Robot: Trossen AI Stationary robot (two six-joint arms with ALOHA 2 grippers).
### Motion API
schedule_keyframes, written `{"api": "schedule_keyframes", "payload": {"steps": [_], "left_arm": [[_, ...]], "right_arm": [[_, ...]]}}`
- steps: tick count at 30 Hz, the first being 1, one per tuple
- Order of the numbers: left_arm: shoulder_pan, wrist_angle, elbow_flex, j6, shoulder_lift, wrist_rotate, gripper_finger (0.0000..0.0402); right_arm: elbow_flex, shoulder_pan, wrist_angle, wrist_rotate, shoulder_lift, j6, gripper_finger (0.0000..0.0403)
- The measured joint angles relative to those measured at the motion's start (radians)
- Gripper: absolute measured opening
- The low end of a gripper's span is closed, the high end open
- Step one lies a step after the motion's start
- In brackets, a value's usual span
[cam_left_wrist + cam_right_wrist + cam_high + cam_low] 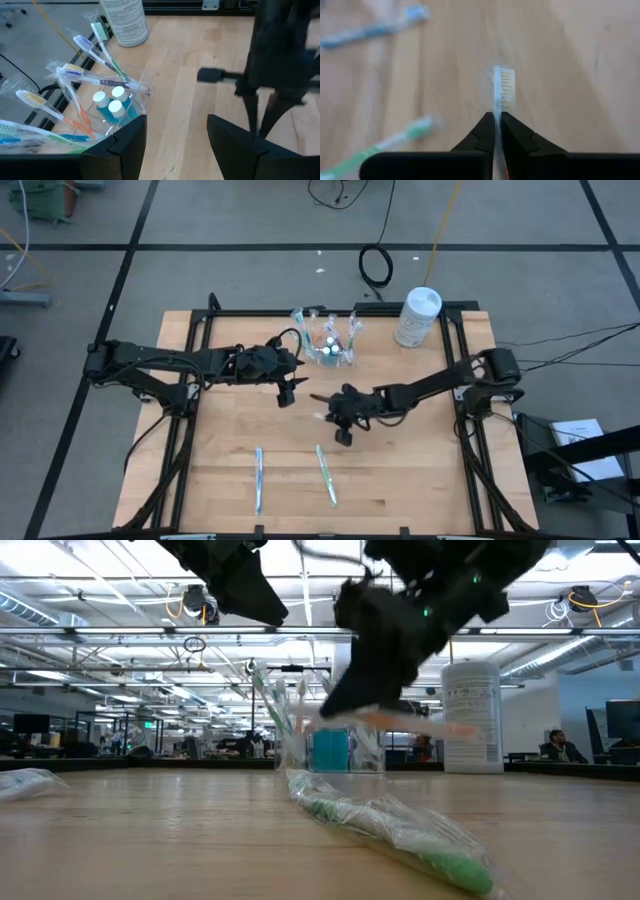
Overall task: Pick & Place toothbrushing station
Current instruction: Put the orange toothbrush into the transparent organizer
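We look down on a wooden table framed by black rails, with two dark robot arms reaching toward its middle. At the far edge stands a white canister with a round lid; its label carries small print that we cannot read. Near it, at the middle of the far edge, sits a clear plastic cup holding a fan of wrapped toothbrushes and short blue tubes with white caps.

The left gripper hangs just beside the cup on its near side, its fingers half open and holding nothing. The right gripper is over the centre of the table, its fingers pinched together on a wrapped toothbrush with pale bristles, raised off the wood.

Two more wrapped toothbrushes lie flat near the front edge, apart from each other: a blue one and a green one.
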Motion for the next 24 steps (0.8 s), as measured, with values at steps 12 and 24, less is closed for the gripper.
{"api": "schedule_keyframes", "payload": {"steps": [12,24], "left_arm": [[-0.001,0.166,0.004,0.16,-0.043,-0.27,0.0214],[0.004,0.183,0.001,0.257,-0.05,-0.315,0.0214]], "right_arm": [[-0.01,-0.037,0.199,0.34,-0.201,-0.277,0.0012],[-0.129,-0.255,0.818,0.257,-0.167,-0.436,0.0012]]}}
